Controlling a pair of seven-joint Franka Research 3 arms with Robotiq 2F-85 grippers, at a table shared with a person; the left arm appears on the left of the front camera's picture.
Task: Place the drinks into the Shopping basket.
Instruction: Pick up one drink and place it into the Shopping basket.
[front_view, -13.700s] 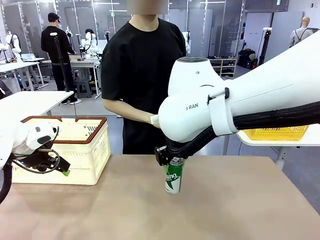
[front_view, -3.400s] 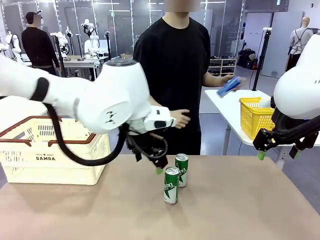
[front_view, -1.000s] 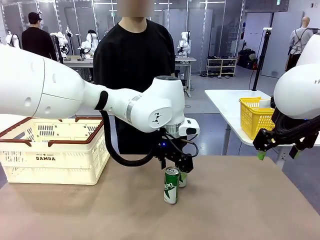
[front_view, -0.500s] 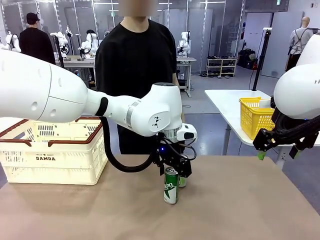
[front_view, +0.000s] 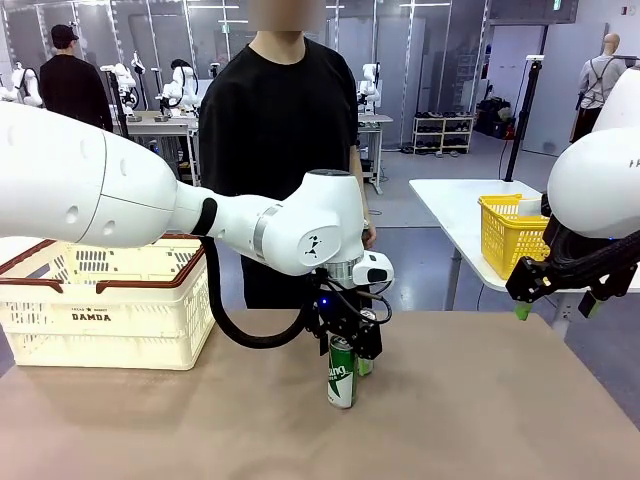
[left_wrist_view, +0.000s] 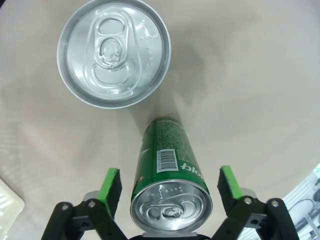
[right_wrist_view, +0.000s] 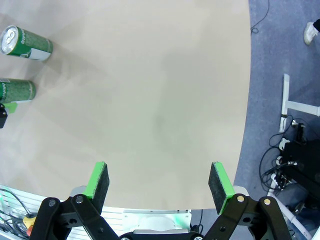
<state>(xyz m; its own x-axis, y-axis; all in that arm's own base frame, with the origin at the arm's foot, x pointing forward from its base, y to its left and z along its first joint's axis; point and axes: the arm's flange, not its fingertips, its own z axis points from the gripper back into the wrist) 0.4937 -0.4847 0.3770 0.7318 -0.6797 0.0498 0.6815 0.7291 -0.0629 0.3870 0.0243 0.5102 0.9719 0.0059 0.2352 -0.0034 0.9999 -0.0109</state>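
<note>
Well right of the basket (front_view: 150, 310), marked "DAMDA", two green cans stood upright and close together. The left gripper (left_wrist_view: 170, 187) hung over the near can (left_wrist_view: 167, 150), the one closer to the basket, with fingers apart, a pad clear of each side of its top, and the can's long axis in line with them. That can showed a barcode, the far can (front_view: 341, 375) white lettering I could not read; the right gripper (front_view: 554, 310), fingers apart, hung farther still from the basket, so the left looked the arm to close.

In the front view's centre, the farther green can (front_view: 365, 368) is mostly hidden behind the left gripper (front_view: 357, 350); the left arm (front_view: 80, 180) covers part of the Shopping basket (front_view: 110, 300).
</note>
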